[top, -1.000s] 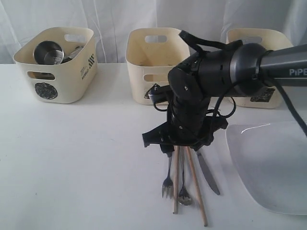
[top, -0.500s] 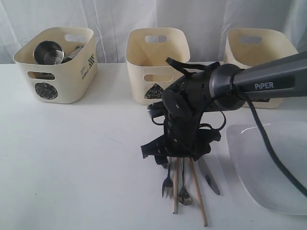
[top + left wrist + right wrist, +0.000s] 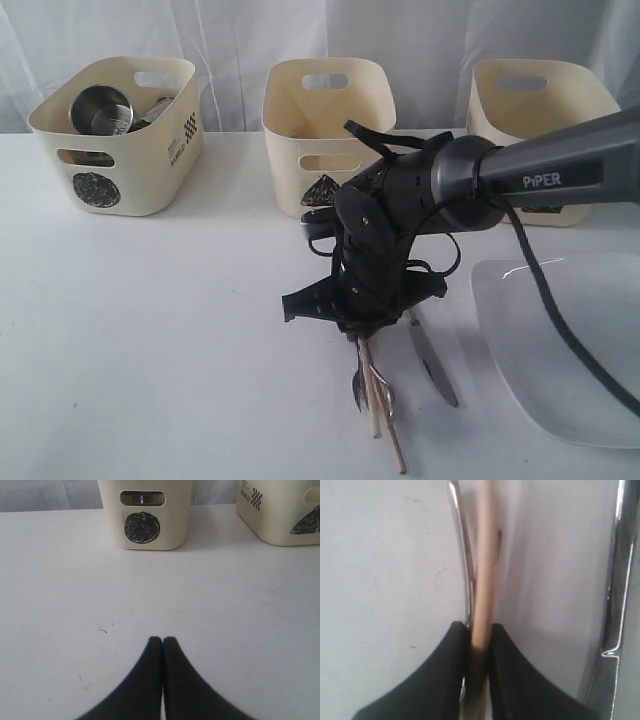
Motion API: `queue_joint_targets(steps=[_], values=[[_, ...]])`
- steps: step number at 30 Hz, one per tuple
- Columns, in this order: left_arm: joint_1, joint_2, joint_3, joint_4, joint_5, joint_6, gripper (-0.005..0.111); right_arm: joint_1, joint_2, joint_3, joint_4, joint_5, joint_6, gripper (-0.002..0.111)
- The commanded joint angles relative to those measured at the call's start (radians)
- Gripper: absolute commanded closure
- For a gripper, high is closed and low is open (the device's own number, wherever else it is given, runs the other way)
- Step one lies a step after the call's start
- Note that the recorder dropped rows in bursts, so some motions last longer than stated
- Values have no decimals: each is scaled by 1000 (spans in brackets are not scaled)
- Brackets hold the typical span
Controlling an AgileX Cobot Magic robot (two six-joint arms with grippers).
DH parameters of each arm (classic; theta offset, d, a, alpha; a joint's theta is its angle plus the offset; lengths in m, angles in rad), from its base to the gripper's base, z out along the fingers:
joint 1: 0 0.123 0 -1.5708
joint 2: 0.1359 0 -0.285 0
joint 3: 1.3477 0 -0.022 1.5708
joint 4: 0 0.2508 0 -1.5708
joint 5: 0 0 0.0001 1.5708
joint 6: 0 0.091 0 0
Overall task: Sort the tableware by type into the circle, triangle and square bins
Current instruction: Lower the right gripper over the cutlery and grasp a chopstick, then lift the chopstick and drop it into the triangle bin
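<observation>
My right gripper (image 3: pixel 366 335) is down on the table over the cutlery, its jaws shut on one of the wooden chopsticks (image 3: pixel 386 425). In the right wrist view the fingers (image 3: pixel 457 640) pinch a wooden stick (image 3: pixel 485 570). A metal handle (image 3: pixel 465 565) lies against one finger, and I cannot tell whether it is gripped too. The fork and spoon (image 3: pixel 358 385) lie under the sticks, with the knife (image 3: pixel 432 365) just to the right. My left gripper (image 3: pixel 163 640) is shut and empty above bare table, facing the circle bin (image 3: pixel 145 510).
The circle bin (image 3: pixel 115 130) at back left holds steel cups (image 3: pixel 100 108). The triangle bin (image 3: pixel 325 130) stands behind my right arm and the square bin (image 3: pixel 540 110) at back right. A large white plate (image 3: pixel 570 340) lies at the right edge.
The right gripper came down a little and closed on one of the chopsticks. The sticks, which lay side by side, are drawn together and now cross.
</observation>
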Motion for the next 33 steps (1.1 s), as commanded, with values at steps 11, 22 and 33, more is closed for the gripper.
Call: queue_joint_targets(steps=[11, 22, 33], values=[[-4, -4, 4, -7, -4, 0, 107, -22, -180, 7, -1, 24, -159, 108], [-4, -4, 4, -7, -4, 0, 107, -103, -293, -23, 1, -13, -202, 108], [-4, -4, 4, -7, -4, 0, 107, -212, -317, -100, 46, -457, -135, 108]])
